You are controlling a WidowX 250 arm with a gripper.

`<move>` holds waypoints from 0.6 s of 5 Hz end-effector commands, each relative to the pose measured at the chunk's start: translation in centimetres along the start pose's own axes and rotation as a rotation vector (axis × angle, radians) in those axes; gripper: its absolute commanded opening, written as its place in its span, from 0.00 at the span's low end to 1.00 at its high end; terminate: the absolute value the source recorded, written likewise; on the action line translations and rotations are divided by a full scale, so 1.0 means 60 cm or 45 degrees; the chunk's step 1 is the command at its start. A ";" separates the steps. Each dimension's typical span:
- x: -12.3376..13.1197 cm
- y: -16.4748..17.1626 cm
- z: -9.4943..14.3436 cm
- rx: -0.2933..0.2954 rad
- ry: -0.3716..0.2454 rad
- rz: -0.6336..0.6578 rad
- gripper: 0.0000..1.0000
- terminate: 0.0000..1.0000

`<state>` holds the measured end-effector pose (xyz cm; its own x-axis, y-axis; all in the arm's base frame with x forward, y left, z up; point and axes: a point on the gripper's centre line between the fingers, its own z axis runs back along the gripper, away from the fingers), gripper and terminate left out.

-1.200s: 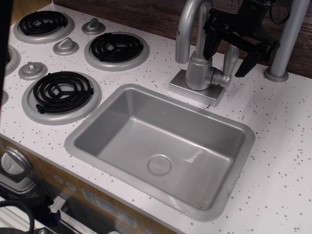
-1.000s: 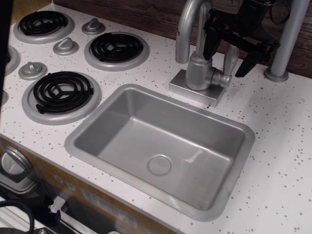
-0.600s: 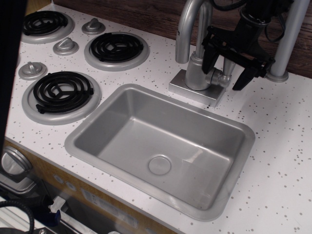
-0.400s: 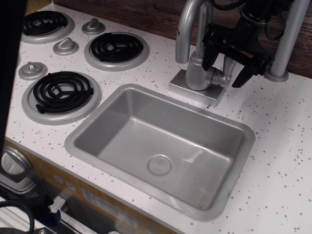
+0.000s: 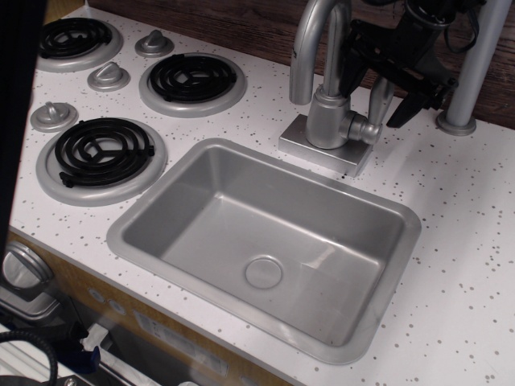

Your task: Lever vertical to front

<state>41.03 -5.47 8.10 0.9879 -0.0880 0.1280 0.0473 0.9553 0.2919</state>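
observation.image shows the gripper (image 5: 378,80) up at about one o'clock from the sink (image 5: 161,197), its two black fingers spread wide and straddling the lever (image 5: 380,98), one finger (image 5: 352,66) on the faucet side and the other (image 5: 409,106) out toward three o'clock. The lever stands upright, rising from its small round hub (image 5: 368,129) at the three o'clock side of the faucet body (image 5: 328,119), with the curved spout (image 5: 310,40) just at its nine o'clock. Compared with a moment ago the gripper has lifted: it had dipped low around the hub, with its fingertips nearer the counter (image 5: 451,241), and now sits higher again and a touch toward twelve o'clock, roughly where it began a second back. The lever looks no different through all this, so the dip and rise seem to have been positioning, not pushing, and the task has not yet started to pay off. The fingers are parted with nothing gripped; whether either one actually touches the lever is hard to tell, since the dark fingers overlap it. Judging from this, the lever has yet to be swung down toward six o'clock, the front
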 end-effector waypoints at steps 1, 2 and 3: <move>0.029 0.016 0.055 -0.004 -0.146 0.012 1.00 0.00; 0.036 0.017 0.049 -0.012 -0.151 -0.009 1.00 0.00; 0.042 0.015 0.045 -0.020 -0.155 -0.014 1.00 0.00</move>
<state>42.71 -5.93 9.02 0.9734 -0.1401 0.1814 0.0848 0.9555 0.2827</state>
